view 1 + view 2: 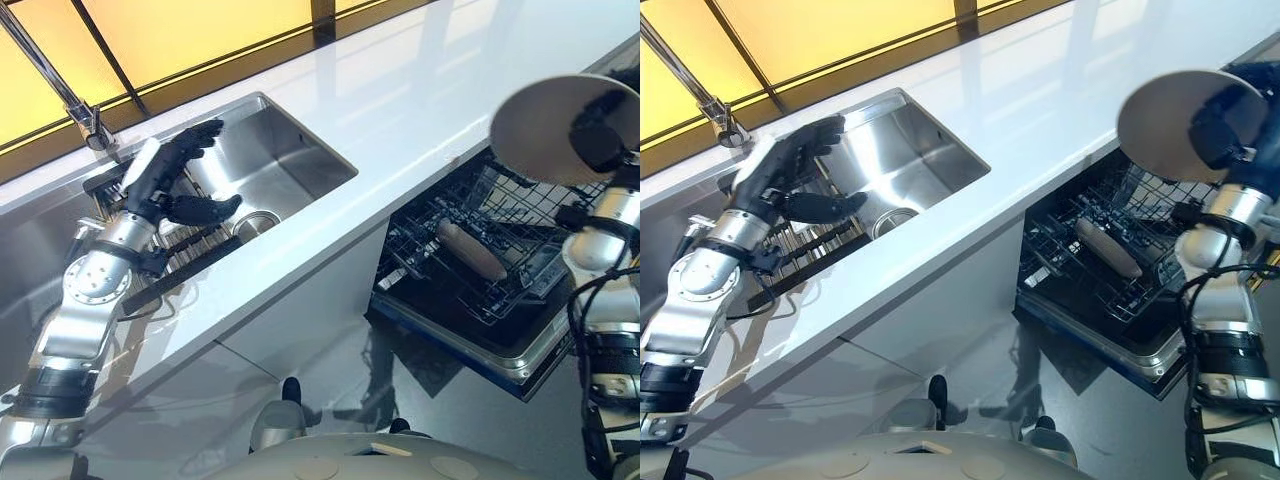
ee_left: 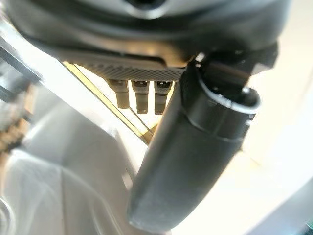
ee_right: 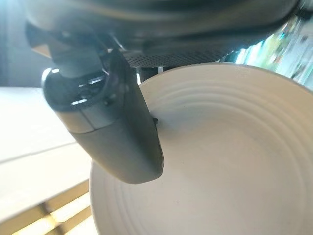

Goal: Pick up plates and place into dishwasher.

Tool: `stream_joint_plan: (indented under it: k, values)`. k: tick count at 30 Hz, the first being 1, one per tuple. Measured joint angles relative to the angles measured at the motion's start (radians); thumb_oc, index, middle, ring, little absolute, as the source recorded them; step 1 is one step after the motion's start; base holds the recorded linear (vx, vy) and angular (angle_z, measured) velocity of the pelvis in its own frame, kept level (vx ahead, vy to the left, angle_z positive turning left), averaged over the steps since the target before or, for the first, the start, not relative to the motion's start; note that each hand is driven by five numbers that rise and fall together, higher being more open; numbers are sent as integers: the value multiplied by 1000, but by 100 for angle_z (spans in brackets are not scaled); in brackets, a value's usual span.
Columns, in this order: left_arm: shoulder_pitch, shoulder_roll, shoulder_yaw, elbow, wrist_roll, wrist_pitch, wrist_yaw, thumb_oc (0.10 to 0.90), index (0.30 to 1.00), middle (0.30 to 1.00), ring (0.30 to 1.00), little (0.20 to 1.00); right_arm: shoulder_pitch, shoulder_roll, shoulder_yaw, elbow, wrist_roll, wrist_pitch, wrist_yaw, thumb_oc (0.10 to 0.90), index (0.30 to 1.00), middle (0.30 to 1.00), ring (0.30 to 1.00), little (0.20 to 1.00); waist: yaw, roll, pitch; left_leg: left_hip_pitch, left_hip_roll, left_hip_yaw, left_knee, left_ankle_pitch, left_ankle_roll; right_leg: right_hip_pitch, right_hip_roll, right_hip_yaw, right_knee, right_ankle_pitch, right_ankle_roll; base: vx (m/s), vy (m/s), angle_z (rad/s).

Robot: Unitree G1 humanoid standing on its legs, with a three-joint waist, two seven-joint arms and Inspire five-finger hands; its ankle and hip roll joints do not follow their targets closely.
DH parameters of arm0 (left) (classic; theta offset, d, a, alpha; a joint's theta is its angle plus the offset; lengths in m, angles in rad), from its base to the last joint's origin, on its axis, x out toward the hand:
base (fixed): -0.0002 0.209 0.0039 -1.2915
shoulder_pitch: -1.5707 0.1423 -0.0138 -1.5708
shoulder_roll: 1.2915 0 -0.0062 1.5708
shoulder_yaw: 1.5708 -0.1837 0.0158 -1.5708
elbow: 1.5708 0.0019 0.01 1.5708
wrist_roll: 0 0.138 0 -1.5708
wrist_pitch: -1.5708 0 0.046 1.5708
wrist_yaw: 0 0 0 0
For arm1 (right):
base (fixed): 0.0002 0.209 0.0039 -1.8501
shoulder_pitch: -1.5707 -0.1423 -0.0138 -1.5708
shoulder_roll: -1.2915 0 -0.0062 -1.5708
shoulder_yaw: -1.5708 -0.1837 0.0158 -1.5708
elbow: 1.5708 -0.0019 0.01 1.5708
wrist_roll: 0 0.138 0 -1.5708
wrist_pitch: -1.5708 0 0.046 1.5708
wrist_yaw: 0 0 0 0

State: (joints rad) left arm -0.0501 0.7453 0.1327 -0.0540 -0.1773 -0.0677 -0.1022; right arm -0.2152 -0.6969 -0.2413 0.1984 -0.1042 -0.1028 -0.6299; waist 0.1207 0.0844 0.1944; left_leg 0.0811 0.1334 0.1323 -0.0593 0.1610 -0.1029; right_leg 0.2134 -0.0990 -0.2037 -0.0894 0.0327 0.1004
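Up at the right of the head views, the right hand [image 1: 1225, 125] holds a round pale plate [image 1: 545, 125] in the air, above the open dishwasher [image 1: 480, 330] and beside the edge of the white counter [image 1: 420, 110]. In the right wrist view the thumb presses on the ridged inner face of the plate [image 3: 230, 161] near its rim, so the hand is closed on it in a pinch; the other fingers lie behind the plate and are mostly hidden. The plate is tilted with its inner face towards the head camera.

Below it, the dishwasher's wire rack [image 1: 450, 270] is pulled out, and a long brownish object [image 1: 472, 250] lies across the wires; what it is cannot be told.

Over at the left, the left hand [image 1: 170, 180] hovers over the steel sink [image 1: 290, 150], above a dark slatted rack [image 1: 190, 255] at the sink's near side. Its fingers [image 1: 195, 135] are spread and nearly straight, thumb out, holding nothing. A tap [image 1: 85, 115] stands behind the sink.
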Motion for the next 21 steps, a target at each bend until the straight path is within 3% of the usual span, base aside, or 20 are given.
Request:
stream_joint_plan:
  k: [4, 12, 17, 21]
  values:
    - [24, -4, 15, 78, 0, 0, 1, 800, 900, 900, 900, 900, 46, -13, -30, 143, -18, 30, 3, 100, 300, 300, 300, 200, -3, 0, 0, 0, 0, 0, 0, 0, 0, 0, 0, 0, 0, -1, 0, 66, 13, 0]
    - [23, -6, 14, 112, 0, 1, 8, 800, 900, 900, 900, 900, 48, -122, -12, 400, -48, 165, 63, 100, 300, 300, 300, 200, 8, 0, 0, -2, -2, -7, 3, 0, 0, 3, 0, -3, 0, -1, 0, 117, 4, 2]
    - [18, -5, 5, 112, 0, 2, 9, 800, 900, 900, 900, 900, 3, -206, 73, 538, -55, 254, 115, 100, 300, 300, 300, 200, 27, -6, 4, -13, -12, -46, 32, -14, -2, 11, -8, -6, 0, -4, 1, 188, 29, 7]
    - [12, 19, -37, 112, 0, -1, 16, 800, 900, 900, 900, 900, -82, -231, 170, 639, -56, 319, 138, 100, 300, 300, 300, 200, 54, -23, 15, -56, -39, -112, 116, -72, -5, 11, -24, 3, 0, -10, 0, 225, 63, 10]
